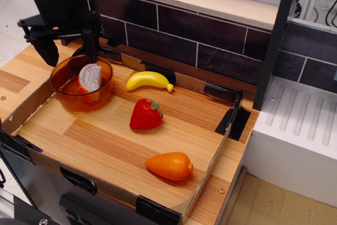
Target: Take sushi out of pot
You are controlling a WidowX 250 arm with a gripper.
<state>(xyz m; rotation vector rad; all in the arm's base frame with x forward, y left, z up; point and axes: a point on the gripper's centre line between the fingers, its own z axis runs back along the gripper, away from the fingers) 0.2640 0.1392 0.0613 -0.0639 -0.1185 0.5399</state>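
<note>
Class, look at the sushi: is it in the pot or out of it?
In. The sushi stands on edge inside the orange pot, enclosed by its rim; the open gripper hovers above, not touching it.

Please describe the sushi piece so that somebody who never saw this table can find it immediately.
Look at the back left corner of the wooden tray, where a round see-through orange pot stands below the open black gripper. The sushi leans inside that pot. It alone shows a white ridged face over orange-red; the banana, strawberry and carrot lie outside it.
</note>
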